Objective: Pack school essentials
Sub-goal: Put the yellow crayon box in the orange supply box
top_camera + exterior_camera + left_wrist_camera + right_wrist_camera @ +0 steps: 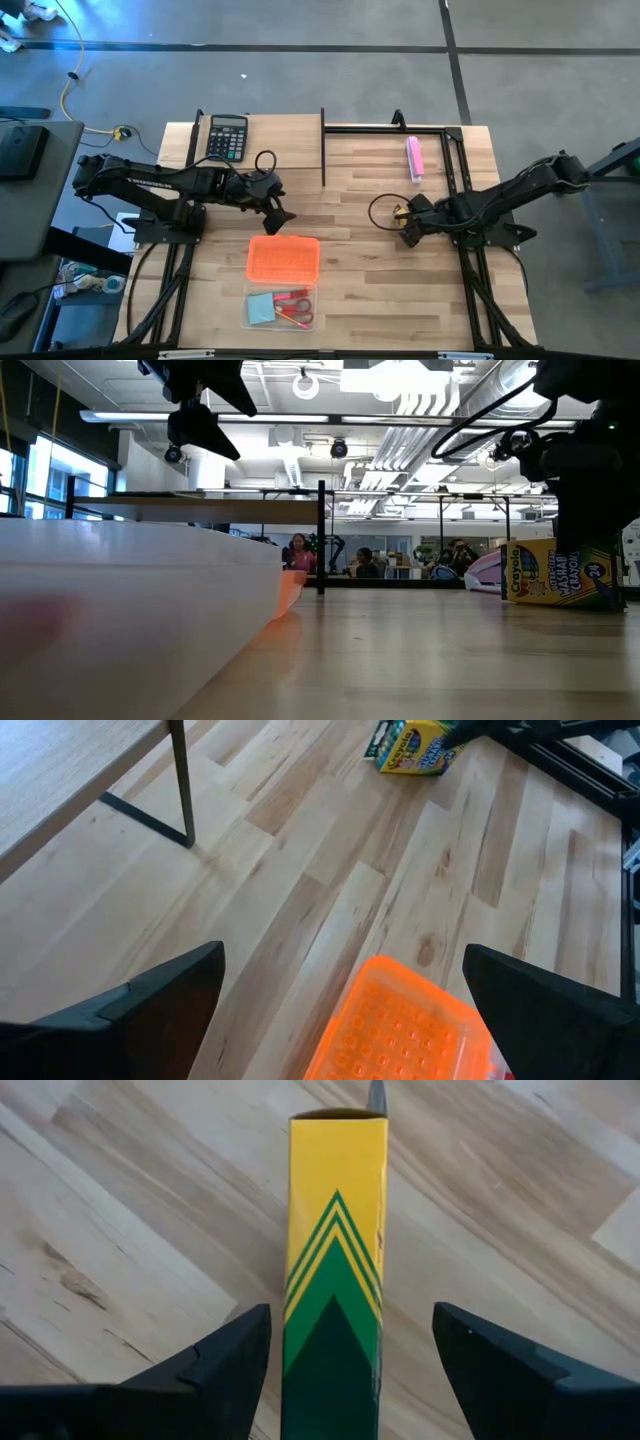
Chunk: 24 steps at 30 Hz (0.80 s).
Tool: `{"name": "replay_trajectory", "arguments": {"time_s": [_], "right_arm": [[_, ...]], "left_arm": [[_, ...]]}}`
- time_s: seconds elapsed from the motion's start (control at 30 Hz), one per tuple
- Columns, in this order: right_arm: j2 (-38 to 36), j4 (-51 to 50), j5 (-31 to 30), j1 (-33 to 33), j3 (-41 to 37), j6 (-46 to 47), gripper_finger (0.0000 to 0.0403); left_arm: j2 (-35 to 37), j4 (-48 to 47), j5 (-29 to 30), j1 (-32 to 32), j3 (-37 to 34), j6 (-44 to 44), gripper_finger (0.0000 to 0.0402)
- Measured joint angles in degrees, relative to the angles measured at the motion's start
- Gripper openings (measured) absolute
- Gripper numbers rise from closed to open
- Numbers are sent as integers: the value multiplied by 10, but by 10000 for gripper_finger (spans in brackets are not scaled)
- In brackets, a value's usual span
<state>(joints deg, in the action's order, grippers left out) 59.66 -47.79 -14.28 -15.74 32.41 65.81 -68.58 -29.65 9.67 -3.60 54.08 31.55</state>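
- Right pincer [350,1380] spread, straddling the crayon box [336,1230] standing on the surface [350,180].
- Centre it, then close squarely.
- Left pincer [340,1010] spread, above the orange lid [283,257].

We see a tall yellow box [335,1230] standing upright at the centre of the frame, its face marked with green chevrons above a dark green base. It sits between the two dark fingers [215,1370] of the right pincer [350,1380], which are spread apart with gaps on both sides. Behind lies the pale wooden worktop [130,1210].
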Motion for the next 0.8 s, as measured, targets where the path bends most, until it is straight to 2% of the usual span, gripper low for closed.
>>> {"name": "replay_trajectory", "arguments": {"time_s": [0.47,0.8], "right_arm": [[0,35,10,0,-15,2,148],[0,56,23,0,-15,2,111]], "left_arm": [[0,0,0,0,0,9,399],[0,-1,-4,0,0,9,399]]}}
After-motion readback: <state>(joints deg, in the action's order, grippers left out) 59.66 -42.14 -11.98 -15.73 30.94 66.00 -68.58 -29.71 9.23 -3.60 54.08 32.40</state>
